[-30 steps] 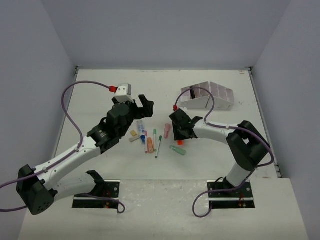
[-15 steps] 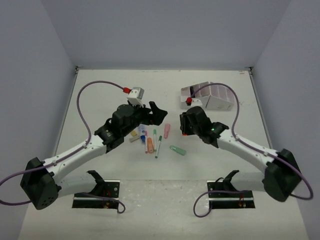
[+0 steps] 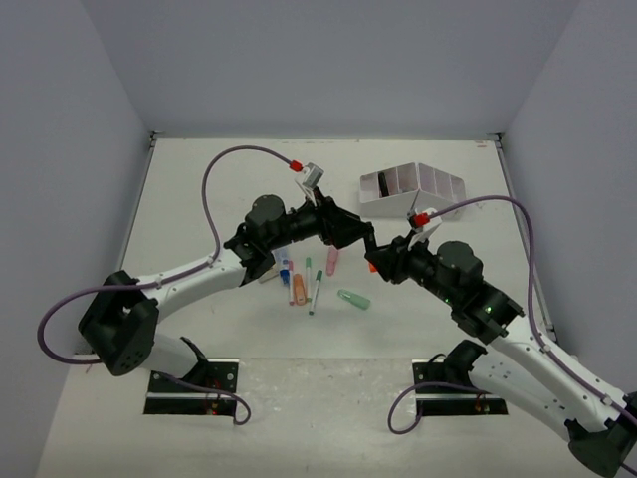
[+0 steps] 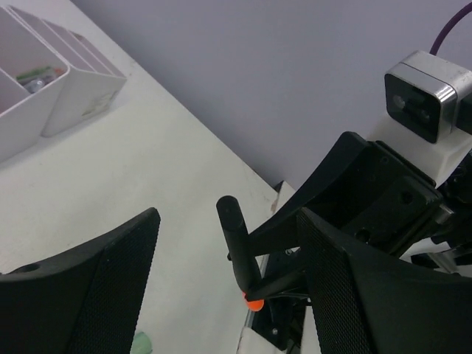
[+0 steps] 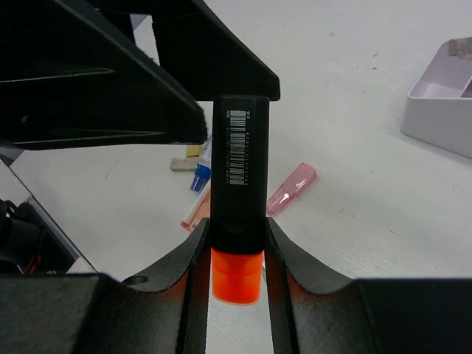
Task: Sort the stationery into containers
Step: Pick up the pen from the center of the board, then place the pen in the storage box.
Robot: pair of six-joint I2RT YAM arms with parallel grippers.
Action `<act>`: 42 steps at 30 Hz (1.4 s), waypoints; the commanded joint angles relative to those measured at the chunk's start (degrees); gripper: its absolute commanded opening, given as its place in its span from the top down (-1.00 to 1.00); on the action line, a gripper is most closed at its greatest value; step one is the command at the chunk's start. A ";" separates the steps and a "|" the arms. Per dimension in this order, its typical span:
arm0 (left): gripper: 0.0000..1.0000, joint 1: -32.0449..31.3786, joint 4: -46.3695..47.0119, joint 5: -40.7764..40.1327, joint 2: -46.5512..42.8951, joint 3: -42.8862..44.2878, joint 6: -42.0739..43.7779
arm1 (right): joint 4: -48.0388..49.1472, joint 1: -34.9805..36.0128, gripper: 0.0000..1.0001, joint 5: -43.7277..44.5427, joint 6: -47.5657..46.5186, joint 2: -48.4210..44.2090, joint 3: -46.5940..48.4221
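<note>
Right hand: closed on a black highlighter, a finger pressed to each side just above its orange end, the barcode label facing the wrist camera.
Left hand: wide open, fingers spread to either side of the black highlighter's far tip and touching it on neither side in the left wrist view.
Meeting point: the two hands come nose to nose above the tabletop, to the right of the loose pile and on the near side of the organizer.
Green highlighter: lies flat and alone, the item nearest the arm bases, just on the near side of the hands.
Pens: a green-capped pen and a pink pen lie roughly parallel, with an orange highlighter between them.
Pink piece: stubby and translucent, lying just beyond the pens and close under the left hand.
Small bits: a blue-capped item and a tan block sit at the left of the pile, beside the left arm.
Organizer: white and slanted, its row of compartments at the far right of the tabletop, well apart from the pile. The left wrist view shows something small and green in one compartment, too small to identify.
</note>
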 commanded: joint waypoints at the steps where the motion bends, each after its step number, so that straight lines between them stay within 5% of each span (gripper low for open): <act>1: -0.32 -0.29 6.13 6.56 3.97 4.64 -3.46 | 0.86 0.38 1.00 -2.66 -3.18 -0.08 0.91; 5: 0.41 -0.47 4.37 8.01 6.59 7.01 -3.50 | 0.84 0.49 1.00 0.59 -4.27 -0.92 0.15; 7: 0.95 -0.66 3.92 8.44 7.07 7.49 -3.39 | 0.36 0.49 1.00 1.88 -4.36 -0.98 0.36; 8: 1.00 -0.73 3.64 8.73 7.14 7.64 -3.32 | 0.21 0.49 1.00 2.42 -4.27 -0.85 0.50; 16: 1.00 -1.08 -3.84 6.27 7.35 11.40 0.53 | -0.92 0.49 0.88 5.92 -3.39 -1.46 1.28; 17: 1.00 -1.15 -4.82 5.44 7.47 12.19 1.39 | -1.18 0.49 0.64 6.79 -2.71 -1.55 1.38; 19: 1.00 -1.61 -9.05 -2.18 8.38 15.76 8.18 | -2.43 0.49 -0.86 11.09 0.15 -2.16 1.56; 20: 1.00 -1.78 -12.20 -5.28 8.96 19.15 10.62 | -3.26 0.49 -0.97 17.27 3.21 -2.33 1.80; 26: 1.00 -1.83 -13.78 -25.26 18.56 32.84 24.01 | -19.62 0.49 -0.97 38.86 14.94 -3.96 7.05; 30: 1.00 -1.96 -7.82 -34.55 28.70 39.37 29.64 | -19.89 0.41 -0.97 39.89 14.46 -9.26 6.30; 42: 1.00 -1.55 -4.15 -37.35 50.78 58.87 38.09 | -22.95 0.41 -0.97 37.28 13.26 -13.70 7.18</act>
